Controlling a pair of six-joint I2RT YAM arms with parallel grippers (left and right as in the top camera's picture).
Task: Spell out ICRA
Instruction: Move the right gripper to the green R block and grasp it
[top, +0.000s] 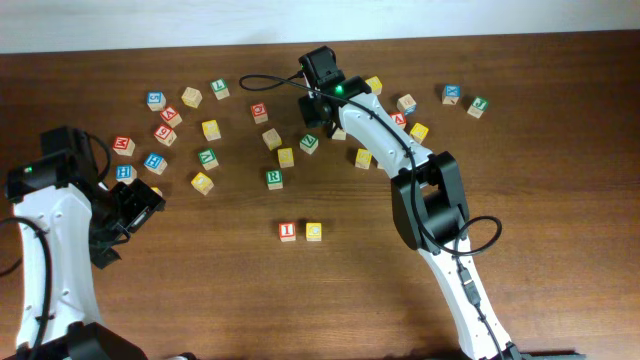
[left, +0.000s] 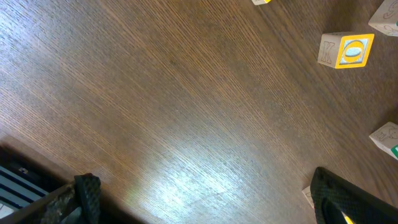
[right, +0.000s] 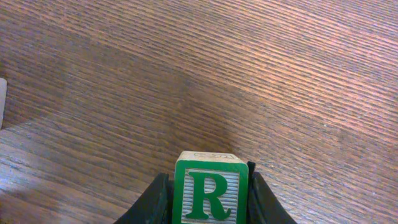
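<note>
Dark wooden table (top: 200, 290) under both arms: on my right wrist feed the right gripper (right: 210, 210) is clamped on the green R cube (right: 211, 186), a finger against each side. Overhead, the red I cube (top: 287, 231) and yellow C cube (top: 314, 231) sit side by side mid-table. My left gripper (left: 205, 202) hangs spread wide, holding nothing.

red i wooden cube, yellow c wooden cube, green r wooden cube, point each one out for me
red I wooden cube (top: 287, 231), overhead view, on its red-printed top face.
yellow C wooden cube (top: 314, 231), overhead view, on its yellow top face.
green R wooden cube (right: 211, 193), right wrist view, on the printed R face.
</note>
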